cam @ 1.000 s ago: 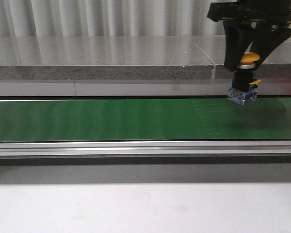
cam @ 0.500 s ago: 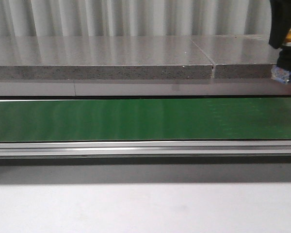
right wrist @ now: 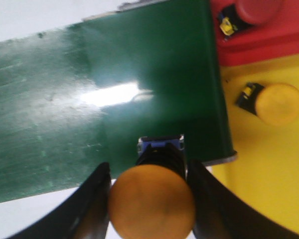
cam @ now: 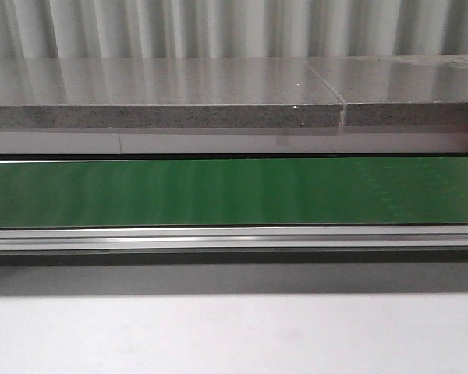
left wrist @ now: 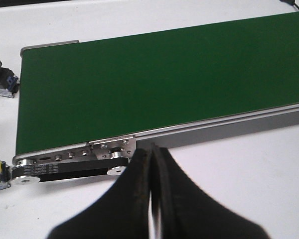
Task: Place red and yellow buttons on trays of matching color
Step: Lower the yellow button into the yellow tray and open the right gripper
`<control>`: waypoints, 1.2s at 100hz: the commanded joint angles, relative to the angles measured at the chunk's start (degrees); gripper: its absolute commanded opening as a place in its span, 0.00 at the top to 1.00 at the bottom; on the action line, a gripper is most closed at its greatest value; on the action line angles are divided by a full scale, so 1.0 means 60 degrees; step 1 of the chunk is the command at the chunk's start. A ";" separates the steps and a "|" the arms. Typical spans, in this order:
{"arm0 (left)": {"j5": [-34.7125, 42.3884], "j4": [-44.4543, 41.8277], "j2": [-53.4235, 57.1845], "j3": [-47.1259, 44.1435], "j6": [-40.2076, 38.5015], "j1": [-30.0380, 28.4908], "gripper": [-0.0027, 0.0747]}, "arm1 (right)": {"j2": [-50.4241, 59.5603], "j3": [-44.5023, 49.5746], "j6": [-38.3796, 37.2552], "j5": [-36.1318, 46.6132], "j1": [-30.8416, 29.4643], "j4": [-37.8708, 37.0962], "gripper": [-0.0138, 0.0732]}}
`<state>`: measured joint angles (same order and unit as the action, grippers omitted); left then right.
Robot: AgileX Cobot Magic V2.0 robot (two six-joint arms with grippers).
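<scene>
The right gripper (right wrist: 150, 196) clamps a yellow button (right wrist: 152, 203) over the end of the green conveyor belt (right wrist: 89, 99) — just beside the yellow tray (right wrist: 269, 169), where another yellow button (right wrist: 276, 103) lies. Beyond it, a red button (right wrist: 256, 10) sits on the red tray (right wrist: 269, 45). The left gripper (left wrist: 152, 199) is pressed closed on nothing, near the belt's edge.

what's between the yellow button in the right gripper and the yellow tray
Nothing visible blocks it. The yellow button sits in the right gripper above the belt's end; the yellow tray lies just beyond, one button already there.
</scene>
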<state>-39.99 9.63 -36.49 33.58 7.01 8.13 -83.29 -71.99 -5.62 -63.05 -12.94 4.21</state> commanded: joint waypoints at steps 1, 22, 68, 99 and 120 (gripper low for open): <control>0.0664 0.0157 0.0025 0.0243 -0.0010 0.0059 0.99 | 0.0528 0.0049 -0.0019 0.0122 -0.0524 -0.0030 0.48; 0.0664 0.0157 0.0025 0.0243 -0.0010 0.0059 0.99 | 0.0734 0.0625 -0.0019 0.0231 -0.1696 -0.0163 0.48; 0.0664 0.0157 0.0025 0.0243 -0.0010 0.0059 0.99 | 0.0734 0.2263 -0.0406 0.2180 -0.3392 -0.0241 0.48; 0.0664 0.0157 0.0025 0.0243 -0.0010 0.0059 0.99 | 0.0437 0.2969 -0.0448 0.3508 -0.3392 -0.0241 0.48; 0.0664 0.0157 0.0025 0.0243 -0.0010 0.0059 0.99 | -0.0321 0.2969 -0.0448 0.3628 -0.3392 -0.0008 0.48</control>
<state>-39.99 9.63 -36.49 33.58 7.01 8.13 -85.49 -53.02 -8.34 -43.62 -32.82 3.58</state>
